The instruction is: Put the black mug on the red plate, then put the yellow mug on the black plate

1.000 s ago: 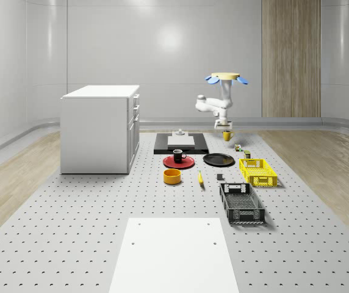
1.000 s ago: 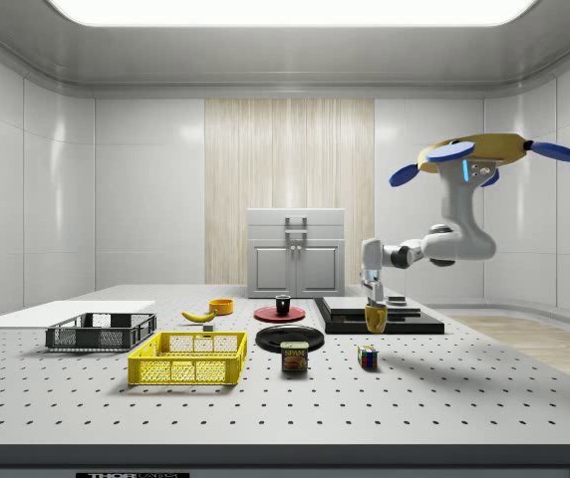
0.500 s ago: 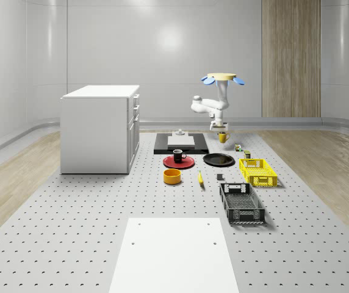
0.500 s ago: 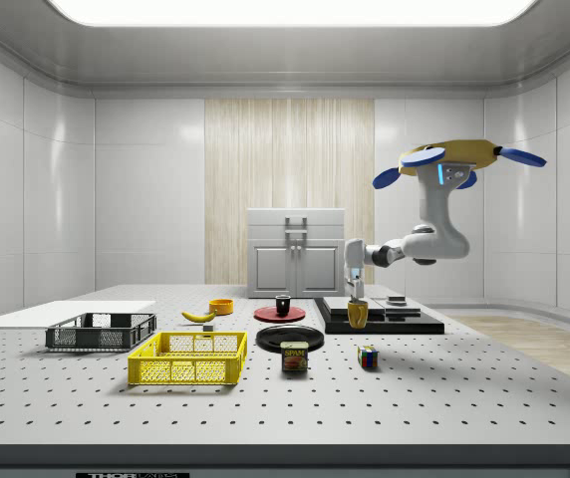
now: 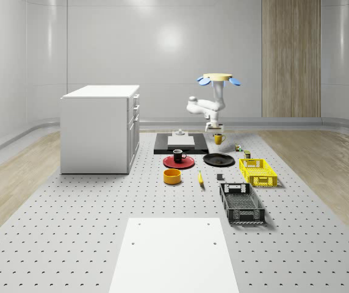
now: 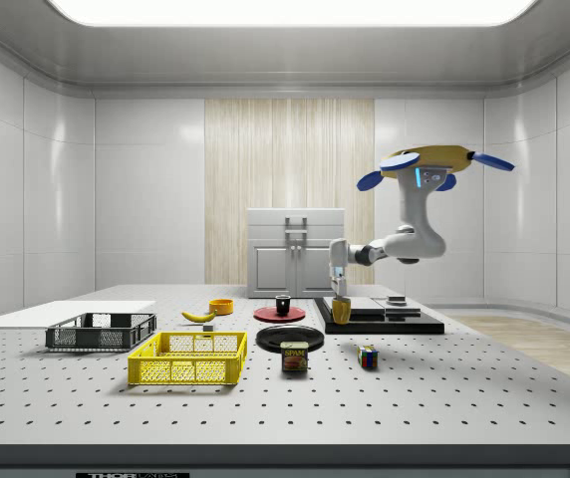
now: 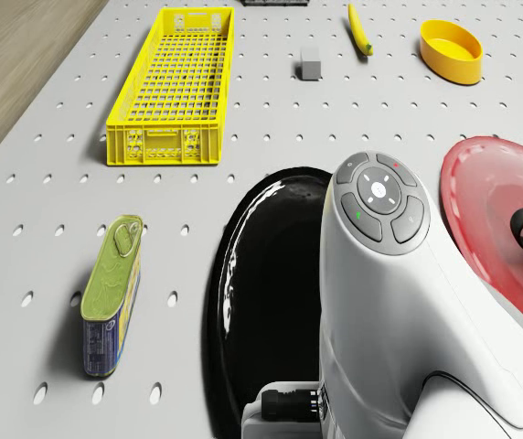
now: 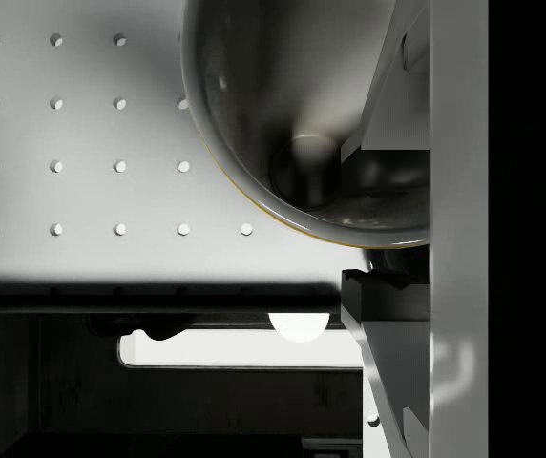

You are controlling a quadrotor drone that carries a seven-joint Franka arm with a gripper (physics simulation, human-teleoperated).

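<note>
The table [image 5: 71,244] stretches wide, and over its far end the drone [image 6: 427,159] hovers, above the dark slab [image 6: 405,324] and a little beyond the black plate [image 5: 218,160]. Its arm [image 6: 400,239] reaches out and down toward the plates. At the tip, the end effector [image 6: 340,296] hangs clenched on the yellow mug [image 6: 341,311], which rides clear of the table, just past the black plate's far edge in the whole-scene view. The black mug [image 5: 178,155] already sits on the red plate [image 5: 178,162], so step one looks done.

Now the risks. The mug is not yet over the black plate, by my reading, so letting go here would drop it on bare table or on the plate's rim, where it could tip and roll. The wrist view looks straight into the mug's mouth [image 8: 283,114], with one finger [image 8: 392,95] on the rim (a rim pinch, not much hold), so a jerk from the drone could let the mug swing or slip. Releasing from height could bounce it off the glossy plate. Small bystanders sit close: the can [image 7: 111,297] just beside the black plate and the cube [image 6: 368,357] near it; a low pass could knock either.
</note>
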